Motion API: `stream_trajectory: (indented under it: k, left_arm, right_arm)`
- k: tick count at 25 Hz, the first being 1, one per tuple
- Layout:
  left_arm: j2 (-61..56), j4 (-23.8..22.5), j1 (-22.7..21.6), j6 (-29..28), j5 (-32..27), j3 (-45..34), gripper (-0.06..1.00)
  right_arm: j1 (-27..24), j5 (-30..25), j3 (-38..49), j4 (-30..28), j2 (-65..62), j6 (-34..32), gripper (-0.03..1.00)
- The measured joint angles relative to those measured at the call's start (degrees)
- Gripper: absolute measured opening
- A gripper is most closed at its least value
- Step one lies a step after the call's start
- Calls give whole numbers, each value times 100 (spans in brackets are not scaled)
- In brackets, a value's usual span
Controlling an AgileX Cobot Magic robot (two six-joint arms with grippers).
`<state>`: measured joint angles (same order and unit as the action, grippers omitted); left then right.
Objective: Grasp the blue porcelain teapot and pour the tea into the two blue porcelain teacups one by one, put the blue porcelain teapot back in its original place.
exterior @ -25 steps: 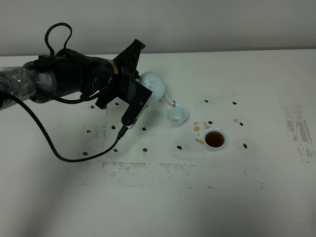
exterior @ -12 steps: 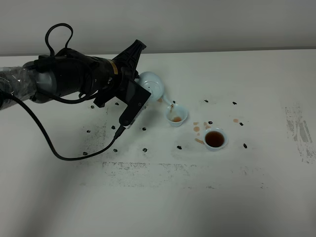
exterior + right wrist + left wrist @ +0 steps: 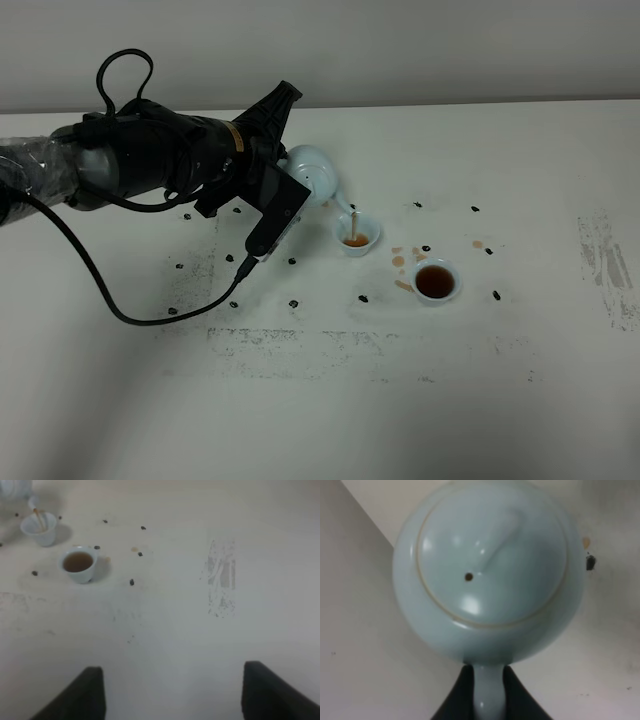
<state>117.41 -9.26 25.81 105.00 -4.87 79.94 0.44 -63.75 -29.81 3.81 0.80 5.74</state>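
Tea streams from the tilted blue porcelain teapot [image 3: 308,172] into the near teacup [image 3: 356,234] just beside its spout; left end effector [image 3: 487,695] clamped on the teapot's handle; full teacup [image 3: 436,281] stands farther from the teapot on the worktop [image 3: 500,380]; right end effector [image 3: 172,695] hangs, fingers apart.

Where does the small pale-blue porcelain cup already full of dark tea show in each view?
Exterior high: full teacup, right of centre, beside the cup being filled.
Left wrist: not in it; the pale-blue round teapot fills the picture.
Right wrist: full teacup, next to the cup being filled.
Shared landmark: the teapot, seen in all three.
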Motion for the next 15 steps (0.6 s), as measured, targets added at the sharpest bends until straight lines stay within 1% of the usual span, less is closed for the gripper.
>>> stream_trajectory:
  k: [4,7,15]
  left_arm:
    - [0,-29,0,0,4,0,4]
    - [0,-136,0,0,16,0,4]
    - [0,-149,0,0,18,0,4]
  right_arm:
    - [0,0,0,0,0,0,56]
    - [0,0,0,0,0,0,56]
    - [0,0,0,0,0,0,56]
